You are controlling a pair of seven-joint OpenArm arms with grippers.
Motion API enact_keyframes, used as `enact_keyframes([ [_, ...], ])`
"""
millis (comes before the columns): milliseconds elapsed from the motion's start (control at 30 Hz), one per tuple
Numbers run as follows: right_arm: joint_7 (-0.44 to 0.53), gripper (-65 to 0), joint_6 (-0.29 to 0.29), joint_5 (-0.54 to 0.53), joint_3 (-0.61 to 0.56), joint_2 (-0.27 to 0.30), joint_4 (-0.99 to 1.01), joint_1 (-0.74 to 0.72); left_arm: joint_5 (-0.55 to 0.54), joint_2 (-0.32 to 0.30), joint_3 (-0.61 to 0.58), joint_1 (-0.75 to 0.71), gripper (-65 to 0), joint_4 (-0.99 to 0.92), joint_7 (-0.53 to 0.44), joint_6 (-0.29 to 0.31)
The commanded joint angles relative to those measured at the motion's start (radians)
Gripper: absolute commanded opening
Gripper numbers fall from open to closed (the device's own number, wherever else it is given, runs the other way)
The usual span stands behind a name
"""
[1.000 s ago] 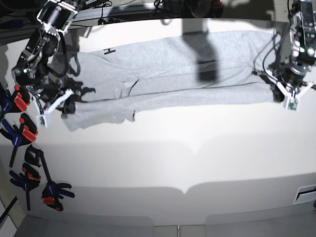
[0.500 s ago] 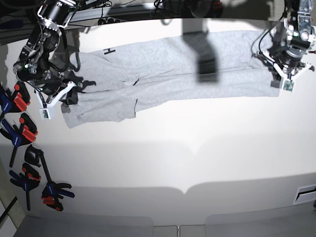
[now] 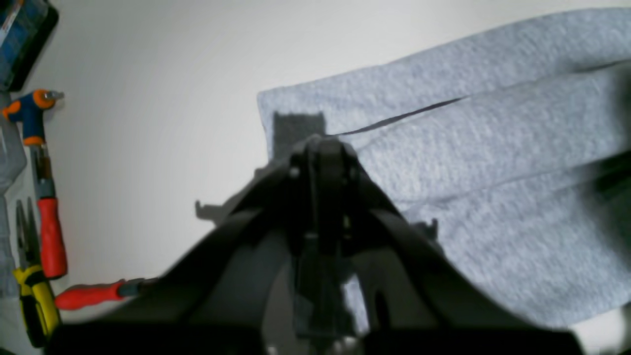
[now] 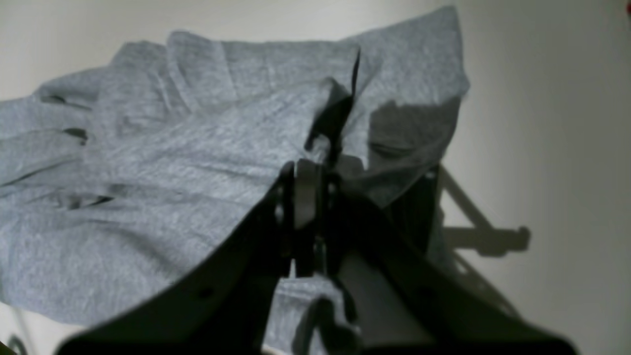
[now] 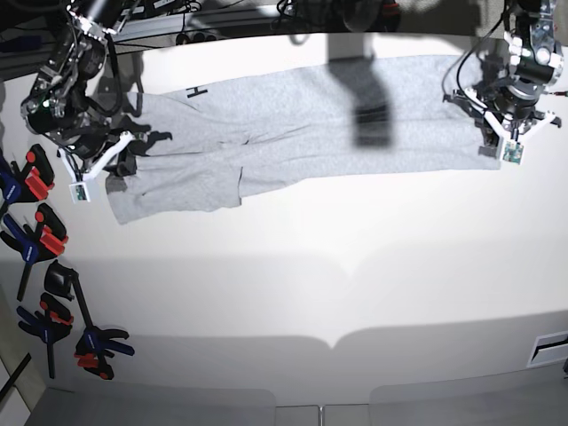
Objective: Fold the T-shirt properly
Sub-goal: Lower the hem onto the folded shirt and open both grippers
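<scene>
The left gripper (image 3: 319,148) has its jaws together, pinched on a folded edge of the T-shirt (image 5: 293,133) near one end corner; in the base view this gripper (image 5: 499,133) sits at the right end of the cloth. The right gripper (image 4: 315,158) is likewise closed, with a ridge of grey fabric bunched up between its jaws, and in the base view it (image 5: 115,164) holds the opposite end, where the sleeves gather.

The T-shirt (image 3: 493,162) lies on the table (image 5: 355,266) toward its far edge, folded into a long narrow band. Its long axis runs side to side across the base view, tilting slightly so that the left end sits nearer the camera. The cloth is soft heather-grey knit with a fine speckled weave; the left wrist view shows stacked flat layers with dark seams between them, while the right wrist view (image 4: 172,162) shows rumpled pleats. A black letter (image 5: 196,91) shows near the upper left edge.

The table is smooth and white. Red-handled clamps (image 5: 40,240) lie by its left side.
</scene>
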State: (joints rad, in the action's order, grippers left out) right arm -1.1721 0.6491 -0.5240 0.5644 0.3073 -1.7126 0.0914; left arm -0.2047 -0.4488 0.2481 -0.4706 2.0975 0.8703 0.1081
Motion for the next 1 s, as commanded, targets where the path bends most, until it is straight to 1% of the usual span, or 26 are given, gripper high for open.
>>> enact_keyframes([
  [0, 0.017, -65.0, 0.009, -0.005, 0.007, 0.016, -0.019, -0.01, 0.006, -0.014, 0.008, 0.005, -65.0, 0.021, -0.005, -0.008],
  [100, 0.006, -65.0, 0.008, -0.004, 0.007, 0.017, -0.019, -0.01, 0.008, -0.014, 0.008, 0.002, -65.0, 0.021, 0.006, -0.008],
  [233, 0.004, -65.0, 0.008, -0.004, 0.007, 0.017, -0.019, -0.01, 0.076, -0.014, 0.008, 0.002, -65.0, 0.021, 0.043, -0.009],
  [300, 0.003, -65.0, 0.007, -0.003, 0.007, 0.017, -0.019, -0.01, 0.089, -0.014, 0.008, 0.002, -65.0, 0.021, 0.062, -0.012],
  [467, -0.023, -65.0, 0.006, -0.004, 0.007, 0.016, -0.019, -0.01, 0.092, -0.014, 0.008, 0.002, -65.0, 0.021, 0.092, -0.012],
  [633, -0.026, -65.0, 0.006, -0.004, 0.007, 0.016, -0.019, -0.007, 0.092, -0.014, 0.008, 0.002, -65.0, 0.021, 0.107, -0.011],
  [767, -0.034, -65.0, 0.006, -0.005, 0.007, 0.016, -0.019, -0.007, 0.093, -0.014, 0.008, -0.01, -65.0, 0.021, 0.102, -0.011],
  [867, -0.058, -65.0, 0.006, -0.005, 0.007, 0.017, -0.019, -0.007, 0.093, -0.014, 0.008, -0.023, -65.0, 0.021, 0.102, -0.011],
  [900, -0.067, -59.8, 0.003, -0.01, 0.007, 0.017, -0.019, -0.007, 0.093, -0.014, 0.008, -0.028, -65.0, 0.021, 0.102, -0.011],
  [967, -0.079, -47.9, -0.036, -0.028, 0.007, 0.017, -0.019, -0.007, 0.092, -0.014, 0.008, -0.043, -65.0, 0.021, 0.105, -0.011],
])
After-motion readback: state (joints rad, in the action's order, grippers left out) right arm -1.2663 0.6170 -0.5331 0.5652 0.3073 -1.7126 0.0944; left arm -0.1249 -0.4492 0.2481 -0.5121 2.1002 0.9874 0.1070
